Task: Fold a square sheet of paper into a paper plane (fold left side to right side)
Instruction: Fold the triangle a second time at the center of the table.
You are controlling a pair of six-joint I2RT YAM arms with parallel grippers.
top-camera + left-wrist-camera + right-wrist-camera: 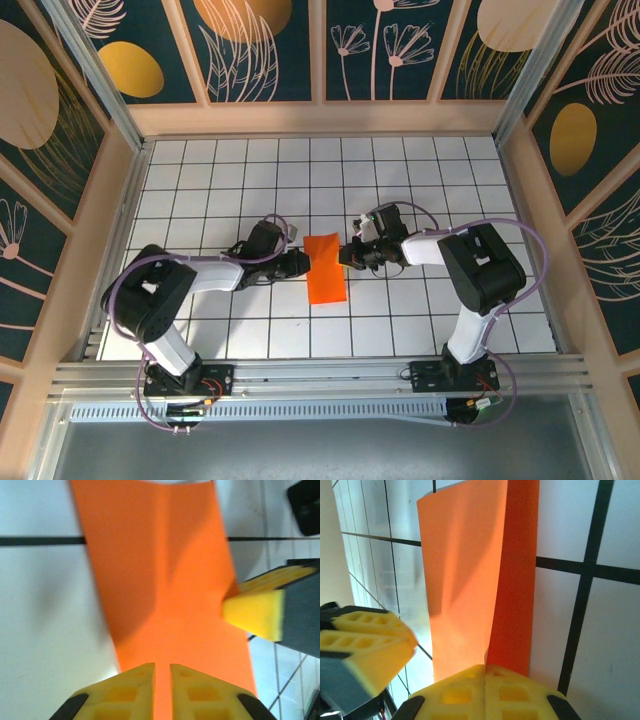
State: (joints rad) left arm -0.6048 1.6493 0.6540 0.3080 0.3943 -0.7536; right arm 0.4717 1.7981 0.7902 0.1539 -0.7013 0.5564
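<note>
Pinching paper [465, 570] edge, right hand [485, 671] clamped tight; left hand [161, 669] a slit apart, grip unclear. Thin, floppy: hold edges.

Top cam overhead; wrist cams close on paper [160, 580].

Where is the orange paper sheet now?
In the top view, the orange sheet lies near the middle of the table, between the left gripper and the right gripper.

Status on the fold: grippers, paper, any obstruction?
Left gripper cracked open at left edge of the folded orange paper. Right gripper shut on its right edge. Paper is a narrow strip. No obstruction seen.
</note>
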